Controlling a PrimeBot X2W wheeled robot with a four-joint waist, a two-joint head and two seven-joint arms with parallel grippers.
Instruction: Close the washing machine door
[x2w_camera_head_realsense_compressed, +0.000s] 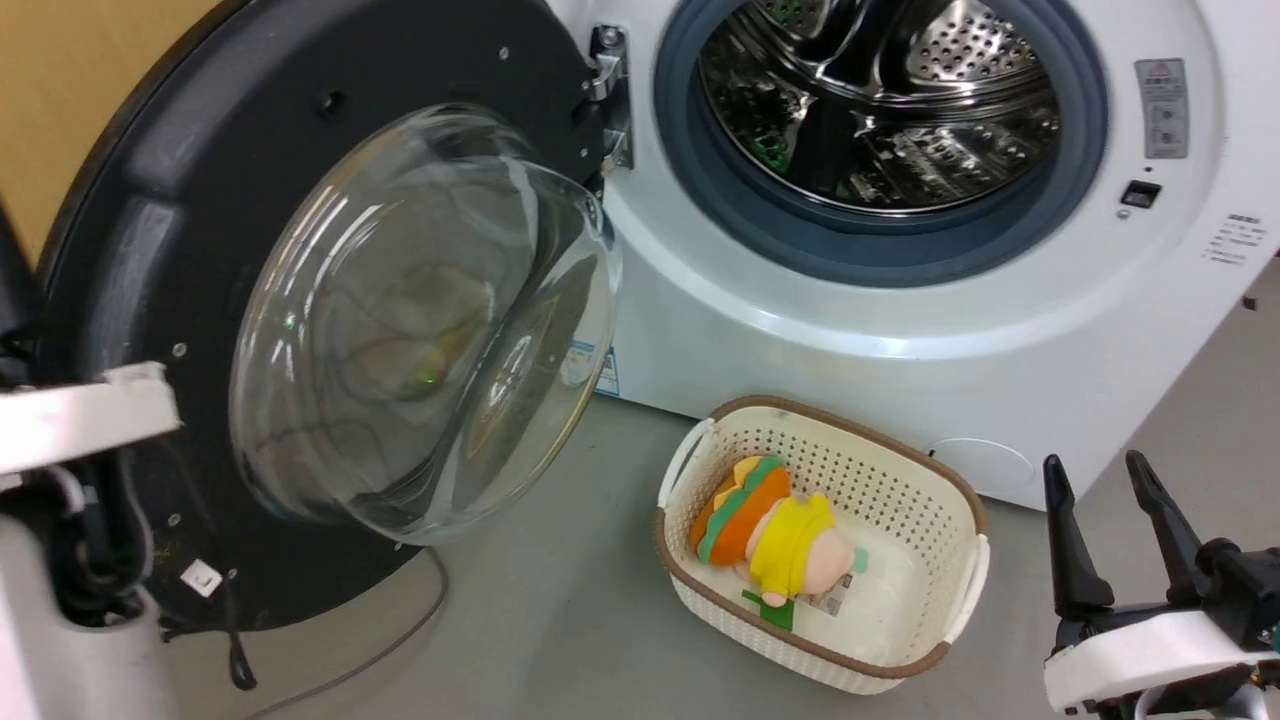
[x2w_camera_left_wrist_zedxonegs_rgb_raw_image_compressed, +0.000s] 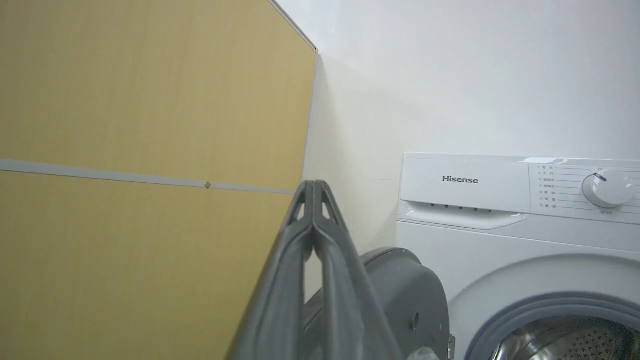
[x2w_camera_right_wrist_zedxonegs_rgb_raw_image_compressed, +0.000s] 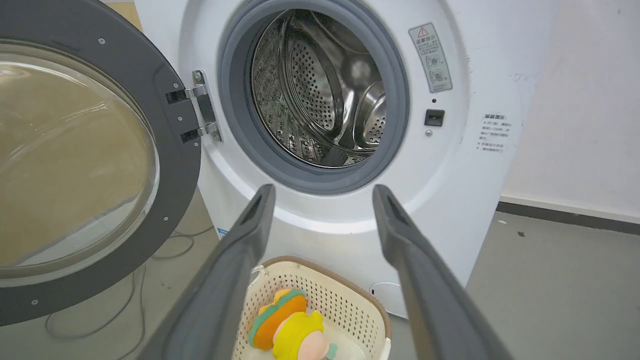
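**Door wide open, left tool poised at its rim**

The white boxy front-loading washing machine (x2w_camera_head_realsense_compressed: 900, 340) stands with its steel drum bare. Its large round glossy black door (x2w_camera_head_realsense_compressed: 150, 250), with a bulging clear glass bowl, hangs swung wide on the hinge left of the opening. On the floor below sits a cream perforated basket (x2w_camera_head_realsense_compressed: 900, 480) holding an orange, green and yellow plush toy (x2w_camera_head_realsense_compressed: 770, 525). My left tool (x2w_camera_left_wrist_zedxonegs_rgb_raw_image_compressed: 312, 187) is clenched on nothing, close by the door's rim; whether it touches I cannot tell. My right tool (x2w_camera_head_realsense_compressed: 1092, 465) is released, well apart from the door. Closing, I judge, is not yet begun: next, push the door's outer side round until it latches.
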